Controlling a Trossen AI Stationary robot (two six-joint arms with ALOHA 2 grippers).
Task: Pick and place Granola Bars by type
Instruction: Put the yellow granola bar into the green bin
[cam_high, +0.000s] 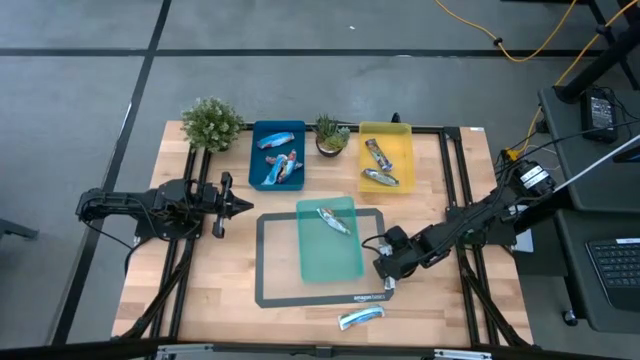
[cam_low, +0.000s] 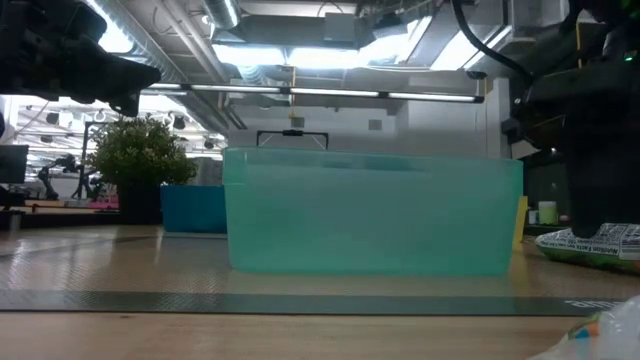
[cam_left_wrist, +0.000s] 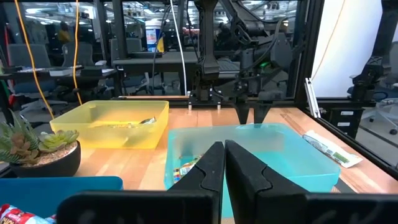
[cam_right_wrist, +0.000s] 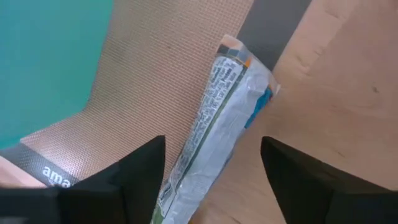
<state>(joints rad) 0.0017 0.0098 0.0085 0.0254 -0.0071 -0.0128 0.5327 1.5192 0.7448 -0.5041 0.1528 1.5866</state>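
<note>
From above, the wooden counter (cam_high: 200, 290) carries a blue tray (cam_high: 277, 137) holding blue-orange bars (cam_high: 281, 166), a yellow tray (cam_high: 385, 133) with two brownish bars (cam_high: 378, 165), and a teal tray (cam_high: 330, 255) on a dark-edged mat (cam_high: 268, 262) with one bar (cam_high: 333, 220) inside. A silvery bar (cam_high: 361, 317) lies loose on the counter near the front edge, just past the mat. A bushy plant (cam_high: 211, 122) and a small potted plant (cam_high: 331, 135) stand beside the blue tray. The left hand (cam_high: 243, 206) hovers left of the mat, its fingers pressed together. The right hand (cam_high: 385, 270) sits low at the mat's right edge.

At counter level, the teal tray (cam_low: 372, 212) fills the middle, the blue tray (cam_low: 193, 208) and plant (cam_low: 142, 155) behind it.

The left wrist camera shows its hand (cam_left_wrist: 224, 163) clenched and empty, facing the teal tray (cam_left_wrist: 308, 155), with the yellow tray (cam_left_wrist: 112, 124) beyond.

The right wrist camera shows its hand (cam_right_wrist: 212, 174) spread open, fingers (cam_right_wrist: 140, 171) on either side of a silvery-white bar (cam_right_wrist: 217, 127) lying across the mat's edge (cam_right_wrist: 270, 25) and the counter (cam_right_wrist: 336, 74), not yet gripped.
</note>
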